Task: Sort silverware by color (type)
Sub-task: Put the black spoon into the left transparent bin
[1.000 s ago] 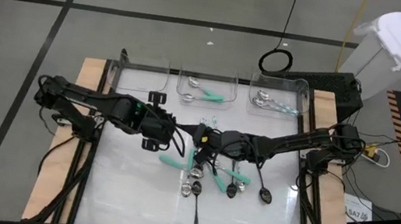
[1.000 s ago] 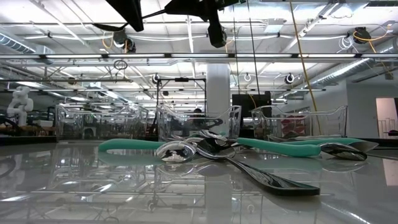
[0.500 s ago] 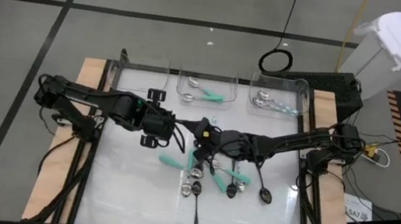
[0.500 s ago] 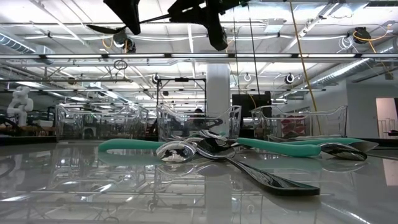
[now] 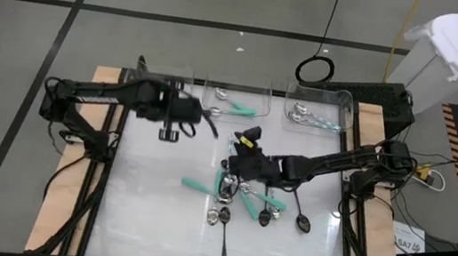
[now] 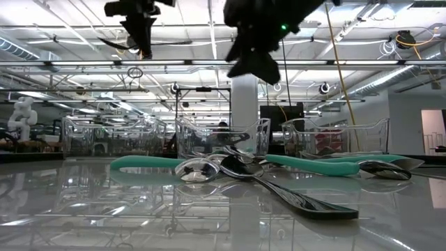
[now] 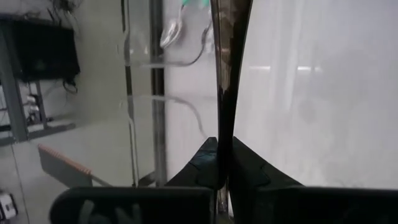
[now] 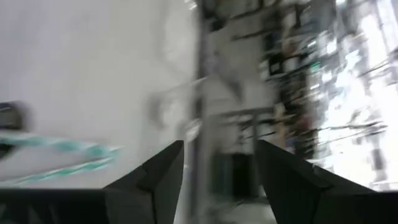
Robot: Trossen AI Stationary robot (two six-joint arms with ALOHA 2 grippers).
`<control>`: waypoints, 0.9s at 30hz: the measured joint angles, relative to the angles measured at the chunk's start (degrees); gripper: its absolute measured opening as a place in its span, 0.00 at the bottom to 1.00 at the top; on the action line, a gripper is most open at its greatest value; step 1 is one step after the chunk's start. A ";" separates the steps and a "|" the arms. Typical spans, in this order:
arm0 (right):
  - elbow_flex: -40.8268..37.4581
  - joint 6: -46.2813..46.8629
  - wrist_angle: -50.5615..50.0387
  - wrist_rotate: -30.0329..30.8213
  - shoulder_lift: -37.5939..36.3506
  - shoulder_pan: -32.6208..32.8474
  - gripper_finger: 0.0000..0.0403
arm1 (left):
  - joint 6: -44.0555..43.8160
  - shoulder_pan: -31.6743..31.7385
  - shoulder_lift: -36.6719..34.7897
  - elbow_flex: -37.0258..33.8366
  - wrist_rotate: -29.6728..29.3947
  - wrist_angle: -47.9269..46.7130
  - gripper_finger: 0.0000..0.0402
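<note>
The left end effector (image 5: 178, 119) hangs above the worktop (image 5: 154, 216) near the left-hand clear bin (image 5: 163, 88), its fingers pinched shut on a dark utensil (image 7: 227, 74) whose thin handle runs straight out from between them in the left wrist view. The grip looks narrow and sits at one end of the handle, so the likeliest trouble is that the piece swings or slips out before it is over a bin, or that its free end catches the bin's clear wall on the way in and tips it onto the worktop. A second risk is choosing the wrong bin, since the three stand side by side. The right end effector (image 5: 247, 147) hovers over the far edge of the silverware pile (image 5: 241, 200) with its fingers spread and nothing between them; if it drops into that tangle, it may drag a neighbouring piece along with the one it wants, because the teal-handled pieces (image 5: 196, 185) and the dark spoons (image 5: 303, 220) lie crossed and touching. As for the bins, the left one appears to hold nothing that I can make out, the middle bin (image 5: 237, 99) holds silver pieces with teal handles, and the right bin (image 5: 319, 109) holds silver pieces with paler handles. Most of the silverware lies unsorted in the middle of the worktop.
</note>
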 joint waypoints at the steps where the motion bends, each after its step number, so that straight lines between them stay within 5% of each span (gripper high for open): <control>1: 0.00 3.62 -2.97 -0.73 0.00 0.42 0.48 | 0.96 1.77 -0.44 -0.29 0.32 0.23 0.03; 11: 0.00 25.97 -20.22 -4.50 0.00 5.29 0.44 | 17.81 23.09 -5.29 -11.48 11.19 11.10 0.03; 20: 0.00 30.98 -23.69 -4.56 0.00 9.51 0.42 | 34.33 39.94 -4.25 -18.00 18.45 22.43 0.03; 27: 0.00 36.90 -27.45 -4.33 -3.38 11.24 0.42 | 38.62 47.30 -4.30 -23.64 23.91 24.59 0.03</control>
